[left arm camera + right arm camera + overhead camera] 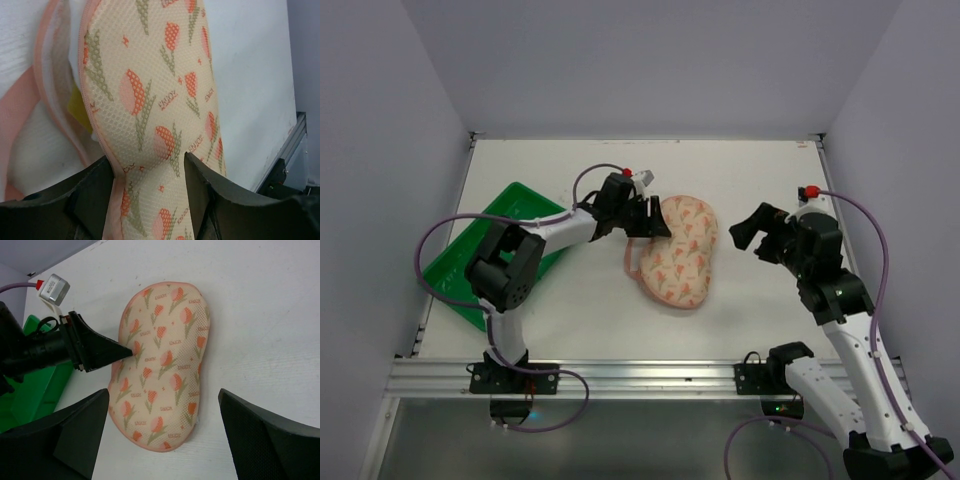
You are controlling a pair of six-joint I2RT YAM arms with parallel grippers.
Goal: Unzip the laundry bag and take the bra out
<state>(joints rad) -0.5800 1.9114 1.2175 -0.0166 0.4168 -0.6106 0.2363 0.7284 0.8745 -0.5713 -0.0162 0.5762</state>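
left fingers (95,200) stand apart over laundry bag (160,100) edge | right fingers (75,435) wide open, touching nothing

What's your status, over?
Left fingers straddle laundry bag, grip unclear; right fingers open, clear. Bag part-open, bra showing yellow inside. Green tray aside, no obstruction.

The laundry bag (682,250) is cream-peach mesh printed with orange-red tulips on olive-green stems and tiny red lettering. It is edged in pink with a pink loop strap (631,262), and a sliver of the mustard-yellow bra (77,107) shows at its edge. The tray (510,203) is bright green and the desk (770,170) white, while the left tool (655,222) and right tool (745,232) are black, each arm carrying a purple cable (430,240) and 1 red button (811,191).
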